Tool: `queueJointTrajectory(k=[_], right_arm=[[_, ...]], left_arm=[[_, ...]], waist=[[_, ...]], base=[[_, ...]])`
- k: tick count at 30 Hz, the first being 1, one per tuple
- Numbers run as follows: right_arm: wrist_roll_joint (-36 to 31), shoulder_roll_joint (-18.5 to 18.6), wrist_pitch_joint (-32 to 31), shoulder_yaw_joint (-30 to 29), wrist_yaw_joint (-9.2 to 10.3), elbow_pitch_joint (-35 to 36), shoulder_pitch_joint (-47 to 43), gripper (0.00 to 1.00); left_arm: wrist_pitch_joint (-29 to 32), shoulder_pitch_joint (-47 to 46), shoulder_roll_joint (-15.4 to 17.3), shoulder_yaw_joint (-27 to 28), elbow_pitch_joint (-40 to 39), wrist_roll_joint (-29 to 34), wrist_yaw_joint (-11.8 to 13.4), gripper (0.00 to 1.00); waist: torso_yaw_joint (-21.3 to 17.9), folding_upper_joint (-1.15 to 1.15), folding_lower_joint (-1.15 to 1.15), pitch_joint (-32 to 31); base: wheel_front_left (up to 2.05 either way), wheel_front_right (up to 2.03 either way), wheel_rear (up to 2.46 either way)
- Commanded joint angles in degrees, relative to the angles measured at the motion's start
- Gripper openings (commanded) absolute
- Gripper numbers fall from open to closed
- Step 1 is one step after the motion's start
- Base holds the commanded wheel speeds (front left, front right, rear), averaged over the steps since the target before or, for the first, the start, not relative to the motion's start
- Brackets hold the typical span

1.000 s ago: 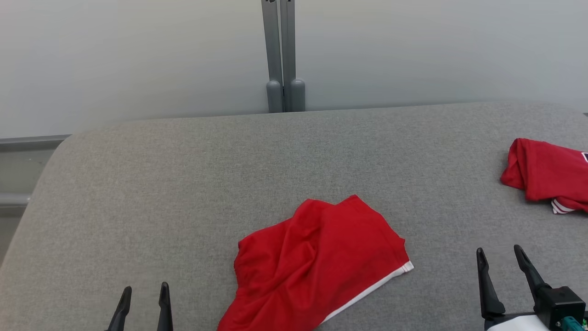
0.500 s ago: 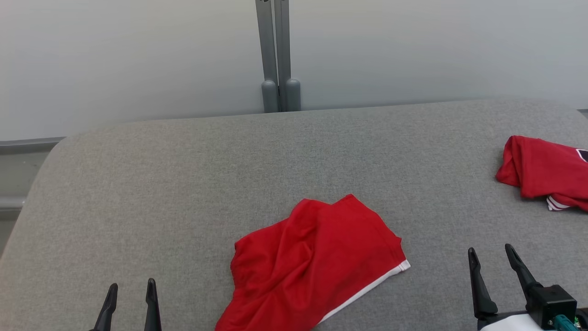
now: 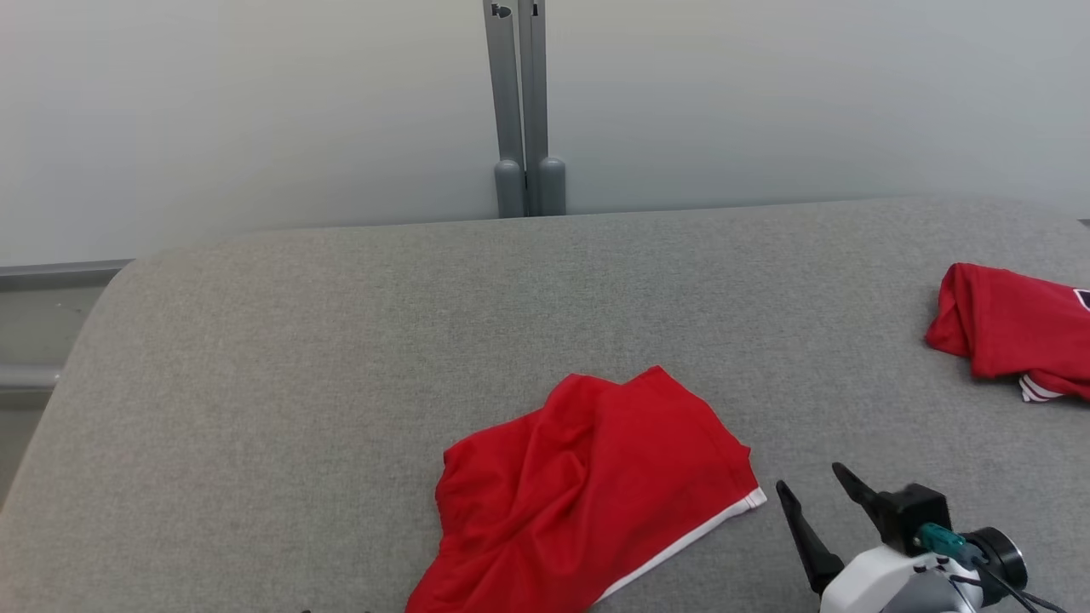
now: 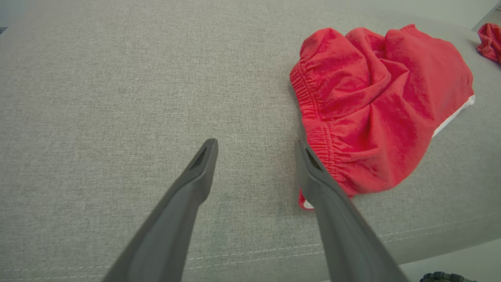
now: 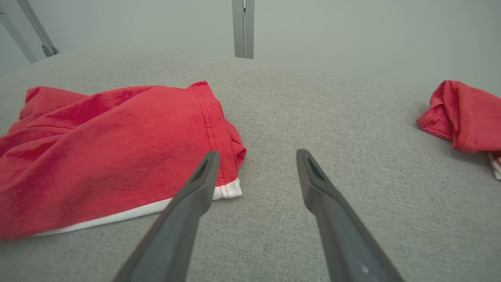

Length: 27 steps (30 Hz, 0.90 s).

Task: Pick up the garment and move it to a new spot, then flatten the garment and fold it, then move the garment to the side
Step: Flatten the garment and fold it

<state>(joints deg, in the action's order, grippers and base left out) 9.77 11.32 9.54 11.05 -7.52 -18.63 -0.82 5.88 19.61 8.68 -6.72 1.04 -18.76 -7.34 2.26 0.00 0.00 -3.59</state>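
We see a plain bright red garment (image 3: 588, 494) with a white band along one edge, on a flecked grey woven surface (image 3: 298, 358). At the far right we find a second garment (image 3: 1005, 328), also red, with white stripes and a dark patch, before a pale grey wall (image 3: 255, 111) and darker grey posts (image 3: 528, 102). The left gripper (image 4: 255, 144) and right gripper (image 3: 809, 478) have dark grey fingers

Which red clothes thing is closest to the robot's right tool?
The crumpled red shorts with a white hem, in the middle: the right tool sits just beside their white corner. The other red garment lies far off to the right.
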Motion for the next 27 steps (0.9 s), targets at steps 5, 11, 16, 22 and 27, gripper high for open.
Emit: queueJointTrajectory(k=[5,11,16,22,27], right_arm=[[2.7,2.4,-7.4,6.2,0.06,-6.8,5.7,1.0],[4.1,3.3,-10.0,9.2,0.06,-10.9,8.8,1.0],[3.7,3.0,-10.7,10.7,0.06,-13.4,11.1,0.97],[4.3,2.9,-11.0,12.1,0.06,-15.5,13.4,0.89],[4.8,2.7,-10.8,12.9,0.06,-17.1,14.6,0.84]], left_arm=[[12.0,1.5,2.8,-2.5,-5.7,-6.2,-0.2,1.0],[16.0,-0.6,3.8,-6.7,-5.3,-9.2,-0.2,1.0],[15.0,-1.9,4.3,-9.2,-2.9,-10.3,-0.2,1.0],[13.2,-4.0,4.8,-11.2,-0.9,-11.0,-0.2,1.0],[12.1,-5.8,5.4,-12.5,0.6,-11.6,-0.2,1.0]], waist=[[1.9,0.0,0.0,1.3],[2.9,0.0,0.0,2.2],[2.7,0.0,0.0,3.1],[2.8,0.0,0.0,4.5],[3.0,0.0,0.0,5.1]], base=[[0.0,0.0,0.0],[0.0,0.0,0.0],[0.0,0.0,0.0],[0.0,0.0,0.0],[0.0,0.0,0.0]])
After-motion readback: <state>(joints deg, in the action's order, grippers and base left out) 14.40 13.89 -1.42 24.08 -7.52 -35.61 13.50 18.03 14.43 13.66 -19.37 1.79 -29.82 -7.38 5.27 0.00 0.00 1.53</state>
